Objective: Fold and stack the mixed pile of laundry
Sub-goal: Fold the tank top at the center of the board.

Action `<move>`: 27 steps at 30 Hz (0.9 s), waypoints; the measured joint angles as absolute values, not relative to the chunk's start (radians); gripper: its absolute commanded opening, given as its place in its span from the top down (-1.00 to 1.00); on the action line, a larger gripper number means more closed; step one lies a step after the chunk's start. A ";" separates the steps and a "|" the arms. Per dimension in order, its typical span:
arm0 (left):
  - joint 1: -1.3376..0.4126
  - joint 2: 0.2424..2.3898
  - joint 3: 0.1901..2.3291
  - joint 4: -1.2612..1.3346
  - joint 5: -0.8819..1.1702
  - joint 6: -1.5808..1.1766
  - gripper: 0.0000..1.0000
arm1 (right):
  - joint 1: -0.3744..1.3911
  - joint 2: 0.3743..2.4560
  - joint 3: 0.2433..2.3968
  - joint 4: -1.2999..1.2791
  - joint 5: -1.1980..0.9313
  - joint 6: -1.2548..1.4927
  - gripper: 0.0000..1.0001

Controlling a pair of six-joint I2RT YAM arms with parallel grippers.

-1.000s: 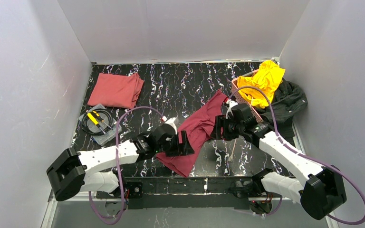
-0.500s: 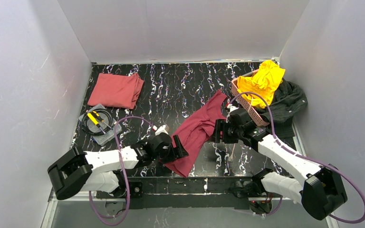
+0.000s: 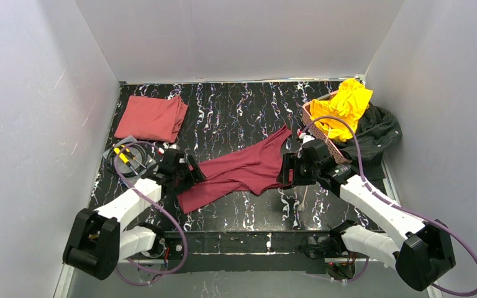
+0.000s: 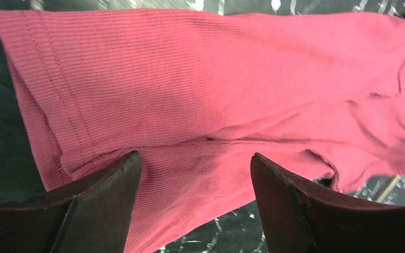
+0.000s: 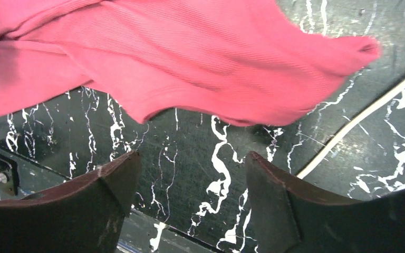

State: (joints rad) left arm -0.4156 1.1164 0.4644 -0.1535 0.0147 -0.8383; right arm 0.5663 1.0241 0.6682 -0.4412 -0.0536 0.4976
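Dark maroon garment is lying stretched across the near middle of the table, between the arms; left gripper is hovering over its left end, jaws standing wide apart, nothing pinched; right gripper is sitting beside its right end, jaws likewise apart and empty; salmon-red garment is resting folded far-left; yellow garment and charcoal garment are lying bunched far-right.

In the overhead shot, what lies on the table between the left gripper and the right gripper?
The dark maroon garment lies there, spread out lengthwise from the left gripper across to the right gripper. The top external view shows this best.
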 measured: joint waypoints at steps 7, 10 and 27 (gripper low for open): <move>-0.340 1.166 0.635 -0.314 0.040 -0.670 -0.48 | 0.562 1.011 0.713 -0.513 0.056 0.478 -0.84; -0.340 1.141 0.719 -0.345 0.072 -0.645 -0.46 | 0.540 1.029 0.716 -0.519 0.080 0.469 -0.71; -0.373 0.964 0.398 -0.256 0.250 -0.818 -0.45 | 0.398 1.266 0.655 -0.264 0.037 0.463 -0.30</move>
State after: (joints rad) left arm -0.3725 0.9642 0.3981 -0.2558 0.2501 -0.8181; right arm 0.3985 1.2663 0.6552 -0.2642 0.0372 0.4629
